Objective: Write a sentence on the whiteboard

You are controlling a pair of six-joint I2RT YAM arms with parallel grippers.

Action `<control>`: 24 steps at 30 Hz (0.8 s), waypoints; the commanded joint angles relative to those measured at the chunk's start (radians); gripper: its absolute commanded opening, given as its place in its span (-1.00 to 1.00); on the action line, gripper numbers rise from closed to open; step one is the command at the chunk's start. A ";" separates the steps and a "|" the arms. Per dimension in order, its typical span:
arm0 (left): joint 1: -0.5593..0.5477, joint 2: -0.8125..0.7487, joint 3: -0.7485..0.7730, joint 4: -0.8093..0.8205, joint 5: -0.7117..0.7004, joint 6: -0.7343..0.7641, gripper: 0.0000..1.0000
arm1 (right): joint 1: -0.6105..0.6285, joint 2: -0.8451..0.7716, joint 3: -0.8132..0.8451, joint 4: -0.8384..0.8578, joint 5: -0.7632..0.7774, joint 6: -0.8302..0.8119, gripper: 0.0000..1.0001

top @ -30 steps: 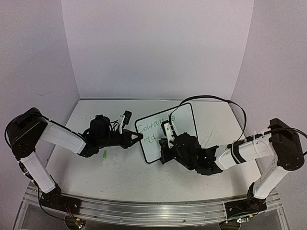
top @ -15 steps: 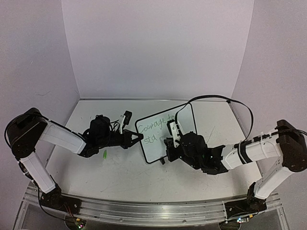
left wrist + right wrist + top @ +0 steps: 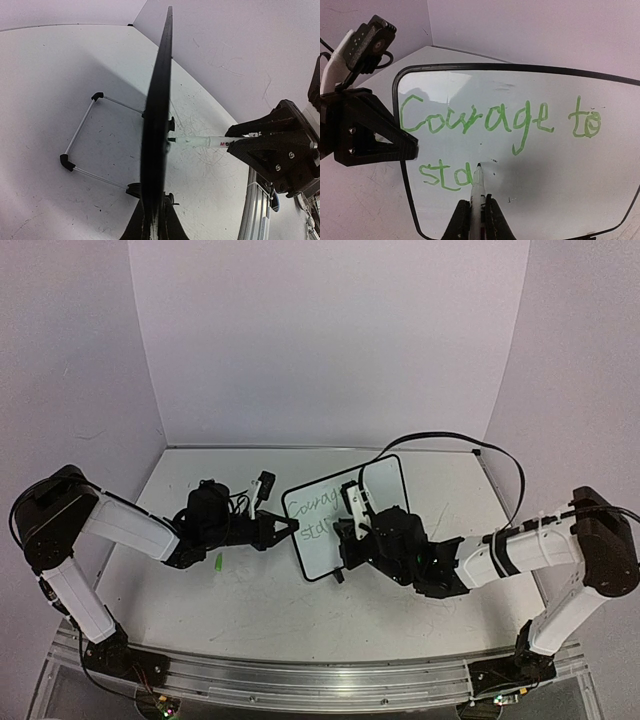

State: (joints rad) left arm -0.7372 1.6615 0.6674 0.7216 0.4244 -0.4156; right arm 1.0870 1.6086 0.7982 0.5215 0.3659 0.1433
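Observation:
The whiteboard [image 3: 385,490] stands upright on its wire stand, edge-on in the left wrist view [image 3: 157,115]. My left gripper [image 3: 292,527] is shut on its left edge [image 3: 156,220]. The sentence [image 3: 485,120] reads "Courage to" in green, with "sta" [image 3: 442,175] below it. My right gripper [image 3: 479,220] is shut on a white marker [image 3: 479,192]. The marker's tip rests at the board's face just right of the "a". From the side, the marker [image 3: 205,142] reaches level from the right gripper [image 3: 240,142] to the board. In the top view the right gripper [image 3: 345,533] covers part of the board.
A green marker cap [image 3: 218,562] lies on the scuffed white tabletop [image 3: 260,600] below my left arm. The board's wire stand with black feet [image 3: 80,135] spreads behind it. An aluminium rail [image 3: 300,680] runs along the near edge. Pale walls enclose the back and sides.
My right gripper with the marker shifted a little right and then back left in front of the board. My left arm and the board stayed still.

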 commanded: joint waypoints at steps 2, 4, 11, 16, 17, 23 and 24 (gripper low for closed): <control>0.002 -0.019 -0.005 -0.053 -0.031 0.051 -1.00 | -0.004 0.024 0.036 0.022 0.006 -0.008 -1.00; 0.002 -0.021 -0.006 -0.052 -0.033 0.052 -1.00 | -0.004 0.025 0.035 0.007 0.017 -0.004 -1.00; 0.002 -0.017 -0.005 -0.052 -0.033 0.052 -1.00 | -0.004 0.037 0.039 -0.037 0.043 0.003 -1.00; 0.002 -0.018 -0.004 -0.053 -0.034 0.054 -1.00 | -0.003 0.027 0.013 -0.051 0.025 0.028 -1.00; 0.002 -0.017 -0.003 -0.052 -0.033 0.054 -1.00 | -0.003 0.026 0.007 -0.051 0.022 0.032 -1.00; 0.002 -0.016 -0.001 -0.054 -0.030 0.052 -1.00 | 0.001 0.021 -0.015 -0.061 0.013 0.056 -1.00; 0.002 -0.017 -0.002 -0.054 -0.030 0.051 -1.00 | 0.002 0.018 -0.018 -0.061 0.015 0.058 -1.00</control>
State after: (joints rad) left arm -0.7368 1.6615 0.6674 0.7158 0.4229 -0.4164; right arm 1.0890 1.6283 0.8035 0.4990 0.3759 0.1756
